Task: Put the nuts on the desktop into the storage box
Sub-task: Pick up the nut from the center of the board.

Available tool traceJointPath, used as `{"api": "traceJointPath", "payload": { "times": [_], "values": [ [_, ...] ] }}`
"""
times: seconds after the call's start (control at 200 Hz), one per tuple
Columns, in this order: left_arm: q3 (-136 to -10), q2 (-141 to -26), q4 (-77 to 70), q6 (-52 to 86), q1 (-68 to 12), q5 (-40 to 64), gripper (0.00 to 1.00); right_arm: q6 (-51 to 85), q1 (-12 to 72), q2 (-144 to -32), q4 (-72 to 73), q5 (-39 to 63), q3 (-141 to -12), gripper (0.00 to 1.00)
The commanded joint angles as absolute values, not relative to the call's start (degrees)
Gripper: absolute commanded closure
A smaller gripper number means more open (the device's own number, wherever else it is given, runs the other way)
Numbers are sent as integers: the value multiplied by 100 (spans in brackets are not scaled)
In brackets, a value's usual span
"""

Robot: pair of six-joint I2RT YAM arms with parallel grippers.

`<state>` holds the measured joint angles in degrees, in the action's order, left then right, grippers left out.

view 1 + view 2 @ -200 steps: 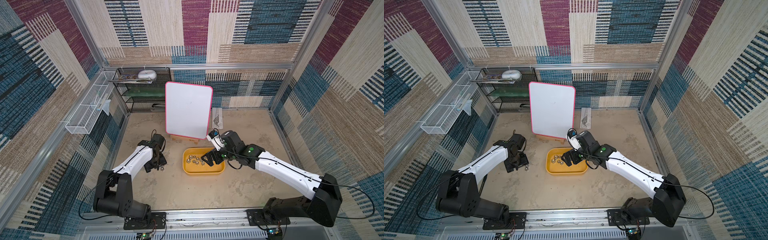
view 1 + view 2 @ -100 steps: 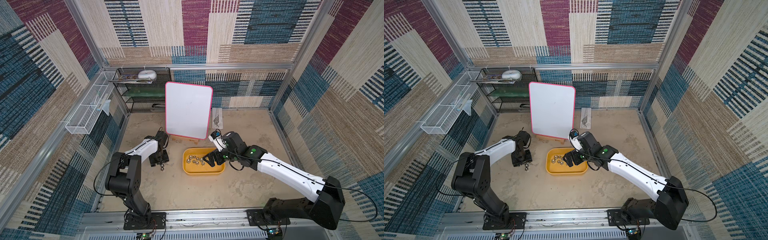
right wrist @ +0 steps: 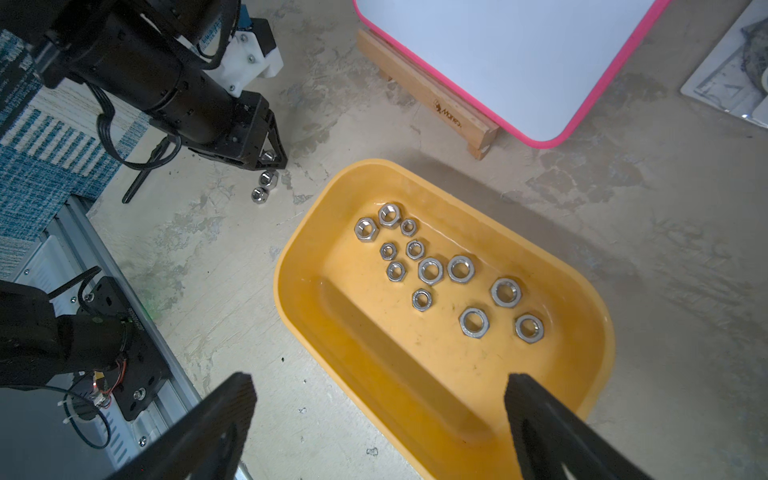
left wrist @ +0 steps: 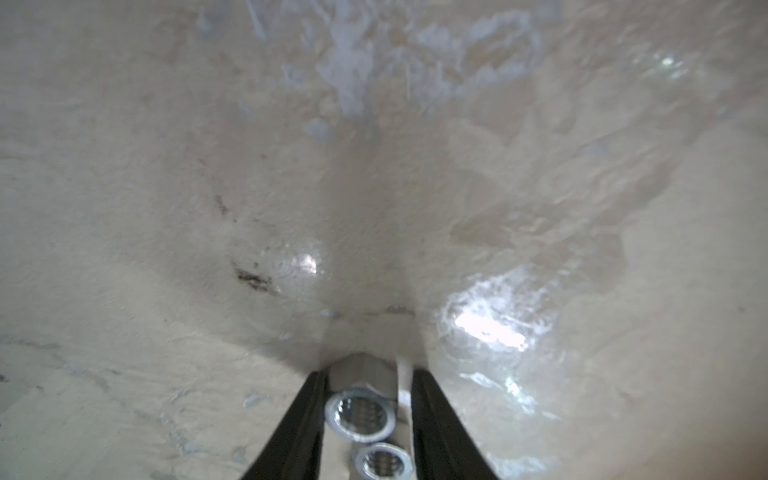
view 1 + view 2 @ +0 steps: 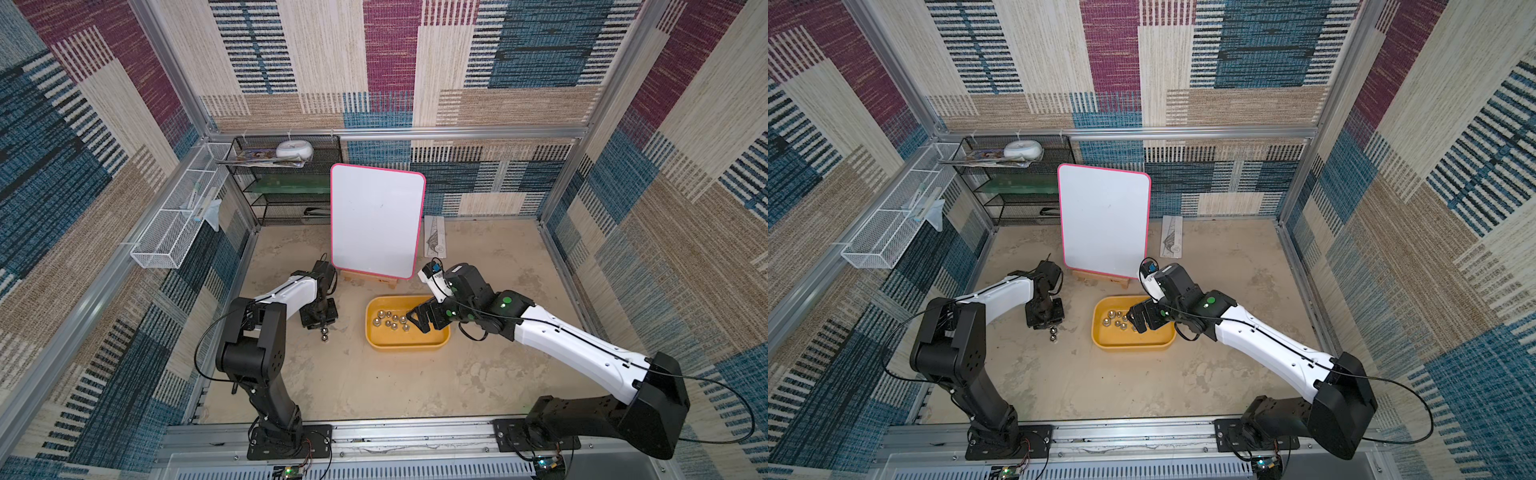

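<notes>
Right wrist — whiteboard (image 3: 498,54) near storage box (image 3: 279,274)

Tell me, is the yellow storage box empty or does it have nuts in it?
Not empty: the storage box holds about a dozen nuts lying flat on its floor, with much of the floor bare.

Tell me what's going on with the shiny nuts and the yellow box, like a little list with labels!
storage box: yellow, on the desktop, near the whiteboard
nuts in box: twelve, silver
left gripper: closed around one nut, down at the desktop
loose nuts: two, right beside the left gripper
right gripper: open, empty, over the storage box
left to do: three nuts not yet in the storage box
</notes>
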<state>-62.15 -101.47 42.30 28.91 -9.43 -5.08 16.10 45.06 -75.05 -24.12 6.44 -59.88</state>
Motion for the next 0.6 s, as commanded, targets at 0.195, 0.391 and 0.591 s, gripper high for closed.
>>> {"api": "traceJointPath", "payload": {
  "times": [0.195,0.391,0.591],
  "values": [
    [-6122,-9936,4279,2881,-932,-488,80,1637,4511,-7519,-2434,653,-6014,1],
    [-6210,-9634,4423,2946,-945,-358,78,1688,4509,-7458,-2432,684,-5959,1],
    [-6470,-9152,4650,3108,-1189,-137,76,1743,4511,-7420,-2453,669,-5935,1]
  ]
}}
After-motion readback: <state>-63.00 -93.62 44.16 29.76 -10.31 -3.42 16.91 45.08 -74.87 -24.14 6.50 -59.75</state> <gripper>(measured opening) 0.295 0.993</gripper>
